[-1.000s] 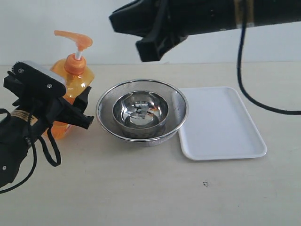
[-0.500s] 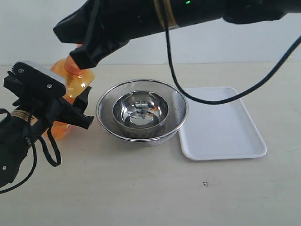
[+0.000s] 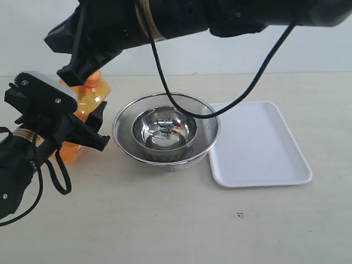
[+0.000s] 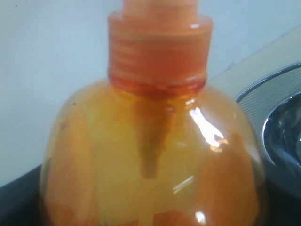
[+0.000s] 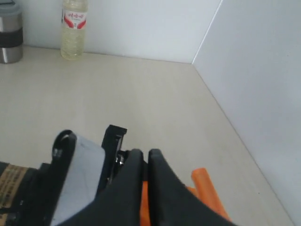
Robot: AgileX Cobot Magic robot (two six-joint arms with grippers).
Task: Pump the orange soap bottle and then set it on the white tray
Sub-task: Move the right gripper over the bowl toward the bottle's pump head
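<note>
— "Swinging over from the middle, the right claw [image 3: 74, 72] now presses on the pump top [image 5: 206, 186], at the far left."

— "Is it clenched?"

— "Yes, pinched tight on nothing. Below it, the left claw [image 3: 78, 129] hugs the orange soap bottle [image 3: 91, 98], standing on the table [image 3: 165, 220]."

— "So the pumping looks underway. Past the bowls [image 3: 165, 132], the white tray [image 3: 258, 146] has no bottle yet."

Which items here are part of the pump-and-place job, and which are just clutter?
In the job: orange soap bottle; white tray; left pincer, around the bottle; right pincer, shut, over the pump head.

Lying about: nested steel bowls; clear bottle with red label; grey metal cup.
</note>
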